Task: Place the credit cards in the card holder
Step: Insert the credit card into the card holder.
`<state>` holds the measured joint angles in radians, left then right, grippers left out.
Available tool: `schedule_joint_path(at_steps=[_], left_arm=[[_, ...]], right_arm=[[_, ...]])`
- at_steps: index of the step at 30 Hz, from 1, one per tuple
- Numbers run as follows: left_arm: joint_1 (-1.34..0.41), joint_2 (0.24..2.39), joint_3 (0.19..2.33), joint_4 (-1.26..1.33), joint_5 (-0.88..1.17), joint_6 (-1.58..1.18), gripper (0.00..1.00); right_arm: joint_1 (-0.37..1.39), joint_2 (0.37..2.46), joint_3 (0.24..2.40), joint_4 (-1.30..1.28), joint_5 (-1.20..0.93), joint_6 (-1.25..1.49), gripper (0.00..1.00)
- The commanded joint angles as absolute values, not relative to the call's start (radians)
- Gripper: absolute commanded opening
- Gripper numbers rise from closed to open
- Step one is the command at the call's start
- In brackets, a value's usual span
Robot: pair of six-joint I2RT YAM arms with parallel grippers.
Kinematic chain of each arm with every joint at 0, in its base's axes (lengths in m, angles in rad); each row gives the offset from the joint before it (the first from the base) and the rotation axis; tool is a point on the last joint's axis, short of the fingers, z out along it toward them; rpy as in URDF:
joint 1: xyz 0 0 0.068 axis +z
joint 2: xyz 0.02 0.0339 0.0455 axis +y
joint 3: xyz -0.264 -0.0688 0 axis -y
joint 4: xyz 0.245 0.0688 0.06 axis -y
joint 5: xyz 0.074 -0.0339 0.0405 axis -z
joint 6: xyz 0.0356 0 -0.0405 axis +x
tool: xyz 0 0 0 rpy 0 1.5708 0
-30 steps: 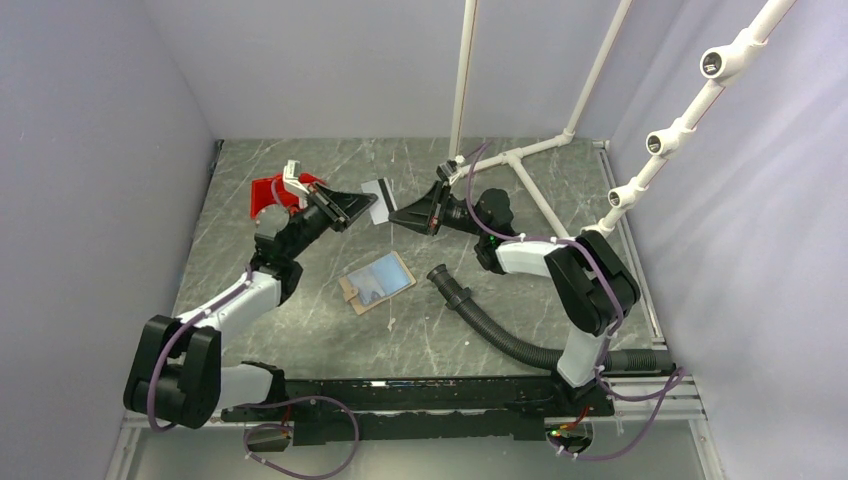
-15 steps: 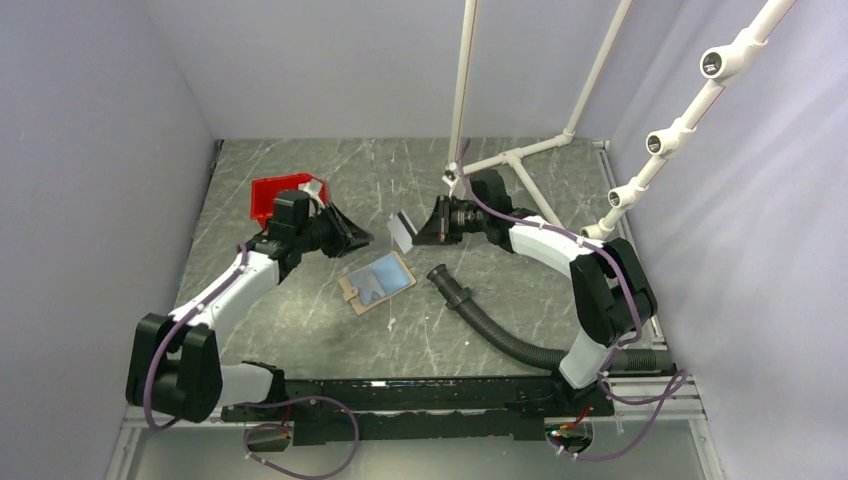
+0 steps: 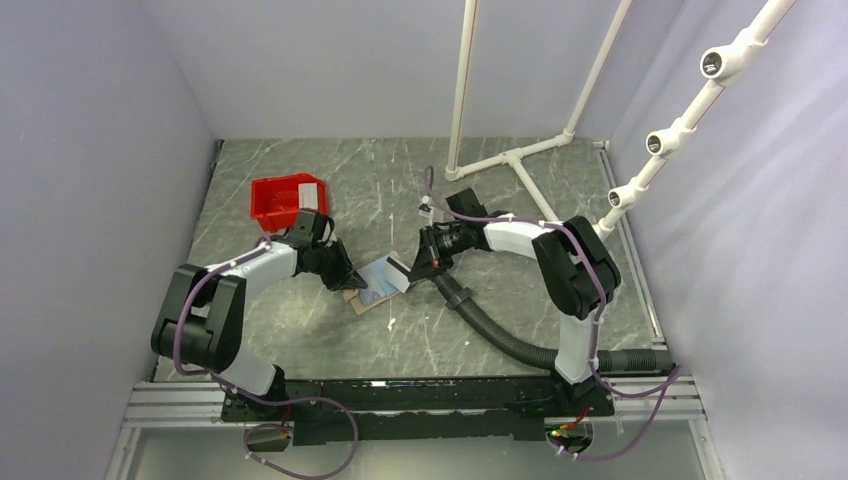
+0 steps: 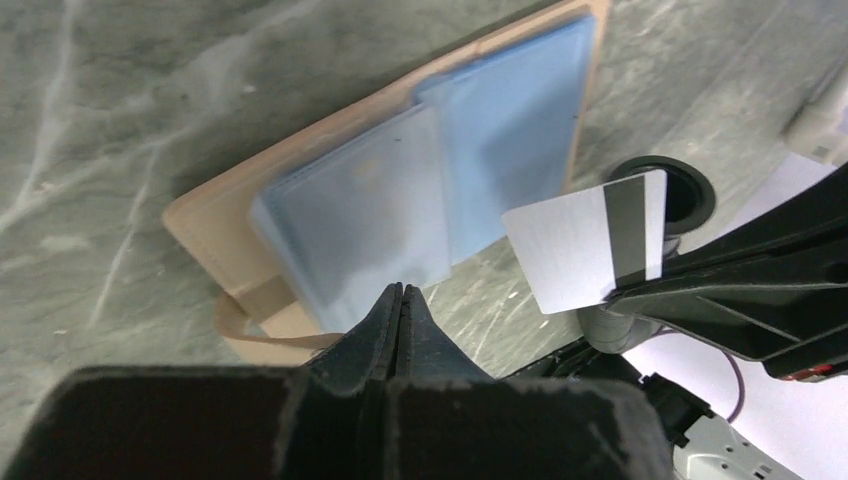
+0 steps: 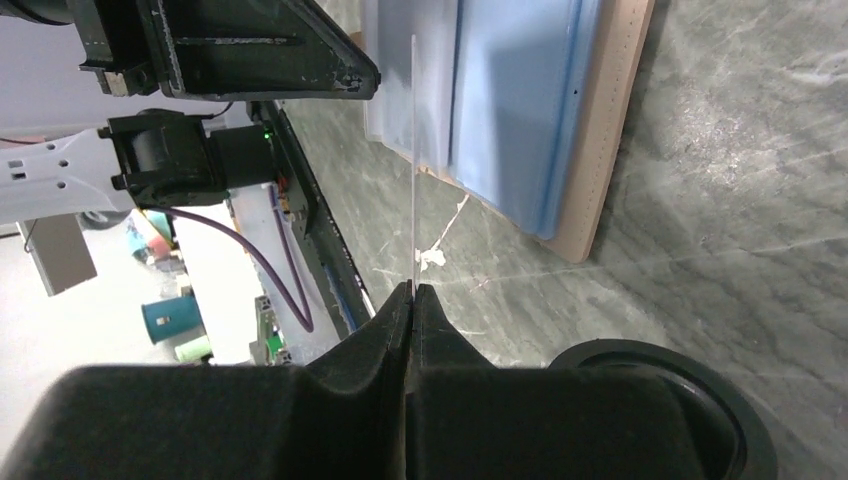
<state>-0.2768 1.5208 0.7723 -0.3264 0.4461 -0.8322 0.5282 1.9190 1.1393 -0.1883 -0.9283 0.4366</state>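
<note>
The tan card holder (image 3: 352, 297) lies mid-table with its pale blue plastic sleeves open on it; both show in the left wrist view, the holder (image 4: 210, 215) under the sleeves (image 4: 360, 230). My left gripper (image 3: 350, 282) is shut and empty, its tips (image 4: 400, 290) at the near edge of those sleeves. My right gripper (image 3: 414, 266) is shut on a whitish-grey card (image 4: 585, 240) with a black stripe. That card stands edge-on (image 5: 413, 160) just off the holder's edge (image 5: 600, 130). No gold-brown card is in view.
A red bin (image 3: 288, 198) stands at the back left. A black corrugated hose (image 3: 490, 325) runs from beside the holder to the front right, its mouth (image 5: 680, 400) under my right gripper. A white pipe frame (image 3: 520, 160) stands at the back.
My left gripper has moved from behind the holder down to its left part. My right gripper has carried the whitish-grey card forward and down to the holder's right side.
</note>
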Motion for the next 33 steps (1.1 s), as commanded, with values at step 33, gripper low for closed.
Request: schedule_joint_path(at_steps=[33], left_arm=[[-0.279, 1.579, 0.735, -0.474, 0.262, -0.792, 0.00]], right_arm=[[0.575, 2.089, 1.231, -0.123, -1.027, 0.379, 0.00]])
